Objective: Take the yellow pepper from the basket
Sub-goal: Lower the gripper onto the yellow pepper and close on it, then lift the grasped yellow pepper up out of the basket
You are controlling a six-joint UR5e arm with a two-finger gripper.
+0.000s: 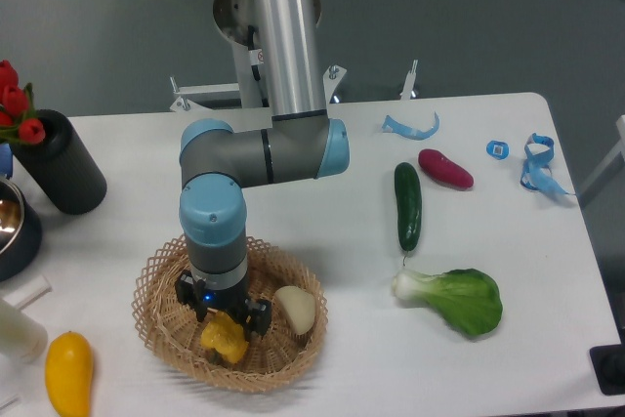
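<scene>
At the far left of the frame stand a dark cylinder holding red flowers (pixel 14 104) and the edge of a dark metal bowl (pixel 12 227), with a smooth yellow fruit (pixel 68 371) lying on the table at lower left; none of these is near enough to interfere, though the yellow fruit could be mistaken for the target by colour alone. Just right of it, in the lower left-centre, sits the basket (pixel 156 324), and the arm reaches straight down into it. The gripper (pixel 227 324) has a finger on either side of the yellow pepper (pixel 224 336), which rests near the basket's middle, but whether the fingers are already pressing on it or merely bracketing it cannot be told from this view. The likely failure is a slip: the pepper's lobed sides may give uneven contact, so it could twist or drop back during a lift. A pale rounded item (pixel 296 309) lies just beside the right finger and could be nudged. The light basket might also shift or lift if a finger catches the weave. Further right, the cucumber (pixel 407 205), purple vegetable (pixel 445 168) and leafy green (pixel 461 298) lie well apart.
</scene>
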